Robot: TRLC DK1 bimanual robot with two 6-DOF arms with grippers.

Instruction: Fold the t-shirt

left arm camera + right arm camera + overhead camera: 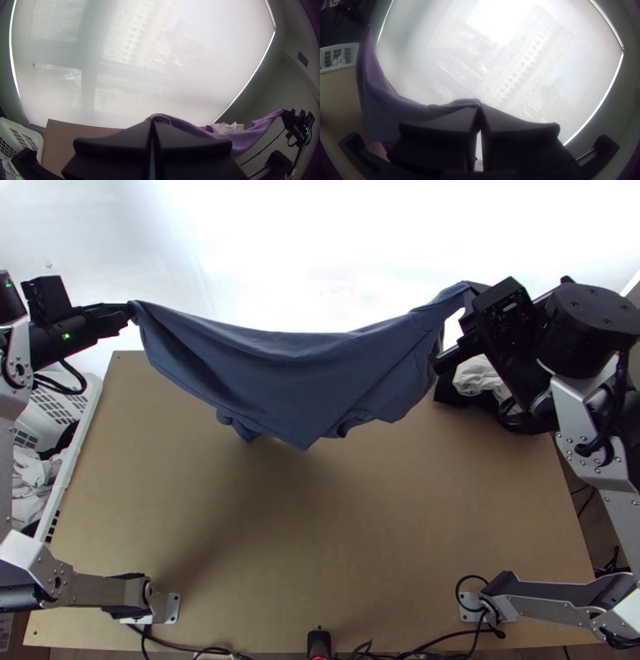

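Top view: t-shirt (296, 376) slung over the surface (320, 540)
Left claw (129, 308): clenched on one end
Right claw (468, 289): clenched on the opposite end
Feel: probably light, limp
Best hold: those ends, evenly tensioned

High camera, two close wrist cameras
The first looks steeply down on the table (344, 540); the others both face the bright window (133, 76).

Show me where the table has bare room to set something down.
The widest patch is the bare table between the hanging t-shirt and the cables along the near edge. A strip also shows between the white basket and the t-shirt. It looks crowded at the far right, by the white cloth, and among those cables.
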